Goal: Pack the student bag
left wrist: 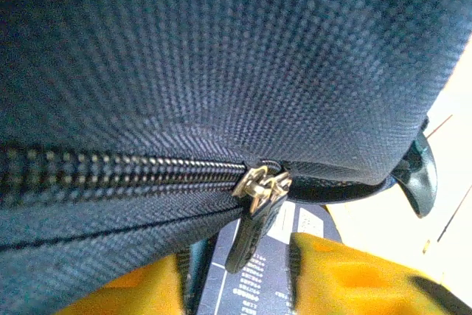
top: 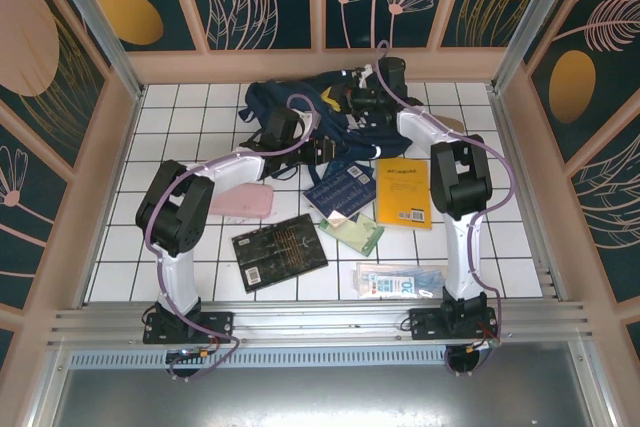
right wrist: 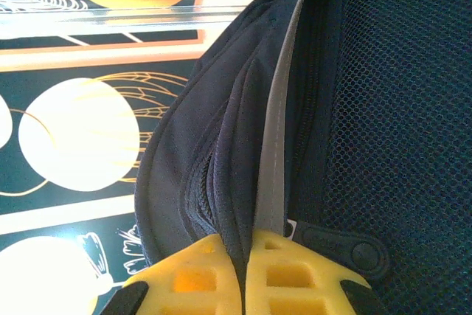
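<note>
**Bag pinched on the right, zipper pull between the left fingers**

You have the student bag (top: 275, 107) lying at 12 o'clock on the tiled table (top: 180, 117), against the far wall. Your right gripper (right wrist: 243, 263) is pressed together on a fold of its navy fabric beside the grey stripe (right wrist: 274, 153). Your left gripper (left wrist: 243, 271) is spread, with the zipper pull (left wrist: 254, 208) hanging between its fingers. The yellow book (top: 403, 192) lies at 5 o'clock from the bag.

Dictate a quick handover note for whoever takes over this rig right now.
The left gripper has jaws open around the metal zipper pull of the large navy-blue fabric backpack, not clamped. The right gripper is shut on a backpack fold. Backpack sits far-centre on the table. Unpacked, near it: yellow book, black book, pink flat pouch. To do: unzip, load them.
</note>
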Robot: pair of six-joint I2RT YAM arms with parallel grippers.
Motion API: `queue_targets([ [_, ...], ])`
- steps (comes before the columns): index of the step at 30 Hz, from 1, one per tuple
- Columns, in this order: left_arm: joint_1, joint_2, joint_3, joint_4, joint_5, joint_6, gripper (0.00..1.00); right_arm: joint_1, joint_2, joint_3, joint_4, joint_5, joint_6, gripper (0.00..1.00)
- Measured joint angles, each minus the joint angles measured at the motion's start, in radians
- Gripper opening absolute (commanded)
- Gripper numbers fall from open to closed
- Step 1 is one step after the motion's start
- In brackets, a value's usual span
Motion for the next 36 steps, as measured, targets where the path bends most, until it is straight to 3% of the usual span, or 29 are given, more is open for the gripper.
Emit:
queue_targets([
  [4, 0.0, 0.005, 0.003, 0.0, -0.01, -0.003, 0.11, 0.003, 0.0, -0.005, 0.01, 0.003, 0.008, 0.0],
  [9, -0.001, 0.005, 0.003, 0.0, -0.016, -0.006, 0.0, 0.009, -0.008, -0.037, 0.031, 0.015, 0.008, 0.0],
  [22, 0.002, -0.072, -0.11, 0.043, -0.031, -0.033, 0.0, 0.022, -0.046, -0.047, -0.105, 0.082, -0.181, 0.0],
  [36, 0.113, -0.16, -0.243, 0.178, 0.037, -0.175, 0.0, 0.034, -0.069, -0.053, -0.185, 0.128, -0.322, 0.0],
])
